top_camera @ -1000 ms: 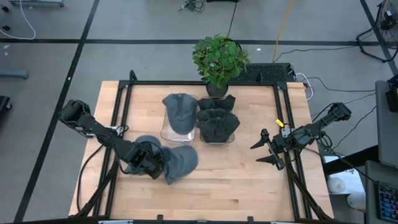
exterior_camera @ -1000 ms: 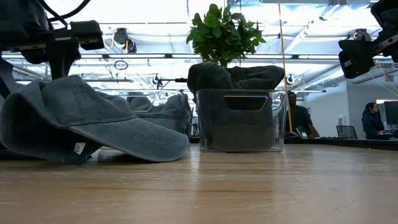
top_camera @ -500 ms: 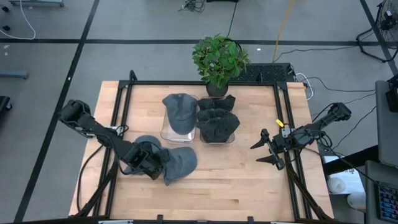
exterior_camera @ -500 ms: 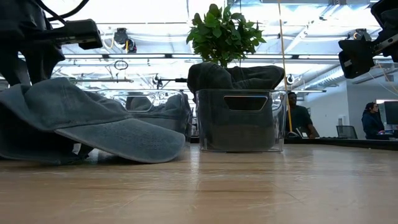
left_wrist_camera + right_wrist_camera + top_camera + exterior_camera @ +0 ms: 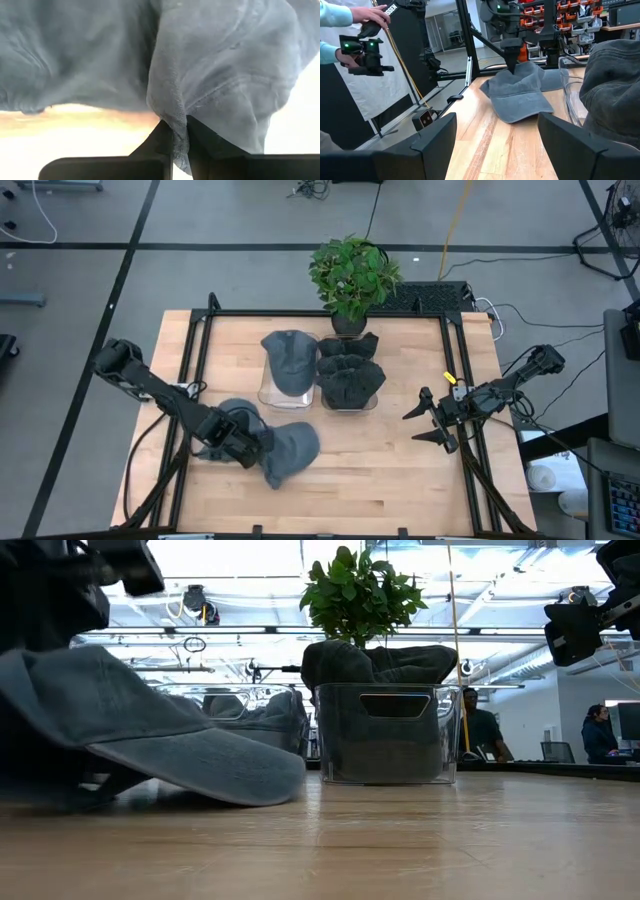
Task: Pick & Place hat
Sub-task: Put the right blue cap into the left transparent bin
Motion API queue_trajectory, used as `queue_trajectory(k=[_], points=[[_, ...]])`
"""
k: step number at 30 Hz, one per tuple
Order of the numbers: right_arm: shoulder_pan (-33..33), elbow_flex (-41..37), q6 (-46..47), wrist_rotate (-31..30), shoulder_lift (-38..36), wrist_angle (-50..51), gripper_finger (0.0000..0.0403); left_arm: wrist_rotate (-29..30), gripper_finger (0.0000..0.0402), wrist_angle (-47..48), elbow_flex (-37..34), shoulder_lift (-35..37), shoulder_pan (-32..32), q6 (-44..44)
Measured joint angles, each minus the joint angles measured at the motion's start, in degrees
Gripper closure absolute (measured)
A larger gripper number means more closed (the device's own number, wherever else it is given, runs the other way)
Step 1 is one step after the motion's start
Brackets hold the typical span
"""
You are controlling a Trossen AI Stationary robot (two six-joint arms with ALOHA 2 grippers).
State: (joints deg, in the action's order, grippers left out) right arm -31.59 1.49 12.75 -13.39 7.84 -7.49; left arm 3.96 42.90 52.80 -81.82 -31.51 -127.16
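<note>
High view: two bins [image 5: 345, 402]; left gripper [image 5: 262, 450] now pinches a loose hat [image 5: 290, 450] (previously unclamped); right gripper [image 5: 428, 420] gapes, empty.

No legible txt/labels anywhere; printing on black stand too blurry.

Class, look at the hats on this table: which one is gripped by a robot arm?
The grey cap lying loose on the wood, pinched by the left gripper; another lies beside it, and the rest sit in the clear bins.
</note>
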Motion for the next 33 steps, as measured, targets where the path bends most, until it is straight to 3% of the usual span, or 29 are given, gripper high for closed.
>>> queue_trajectory(k=[8,14,22,33], points=[[0.02,-0.01,0.02,0.0,0.0,0.0,0.0135,-2.66,0.0375,-2.24,1.51,3.5,0.37,10.71],[-0.01,-0.02,0.0,0.0,0.0,0.0,0.0135,-3.17,0.0375,-1.48,5.05,7.25,0.98,23.79],[-0.01,0.0,0.02,0.0,-0.02,-0.02,0.0135,-7.41,0.0375,5.83,11.85,11.95,3.05,43.43],[0.01,0.0,0.01,0.0,0.0,-0.01,0.0135,-17.02,0.0375,20.35,22.61,12.63,5.19,70.39]])
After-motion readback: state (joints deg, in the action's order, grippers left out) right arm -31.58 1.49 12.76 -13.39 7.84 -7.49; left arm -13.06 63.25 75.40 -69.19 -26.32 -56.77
